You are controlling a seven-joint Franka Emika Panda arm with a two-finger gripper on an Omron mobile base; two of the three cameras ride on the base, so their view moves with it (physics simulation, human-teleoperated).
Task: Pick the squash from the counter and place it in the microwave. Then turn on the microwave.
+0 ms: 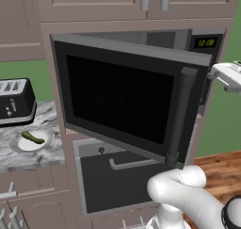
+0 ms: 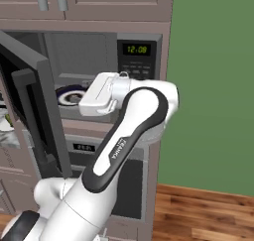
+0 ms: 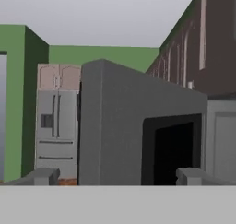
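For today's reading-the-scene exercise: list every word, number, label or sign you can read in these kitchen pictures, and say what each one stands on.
"12:08": green digits on the microwave's display, top of its side panel.
"FRANKA": small light lettering on a dark strip along the robot's arm link; partly blurred, so read with some doubt.
Button labels on the microwave's panel: too small to read.
Small display on the oven below: blurred, unreadable.

Arm raised, elbow bent, jaws wide apart

The white arm (image 2: 119,155) climbs from its base and folds at a dark-banded elbow, so the forearm reaches back to the left with the hand held about level. In the hand view the gripper (image 3: 117,176) shows its two grey fingertips (image 3: 44,176) standing far apart, with nothing between them.
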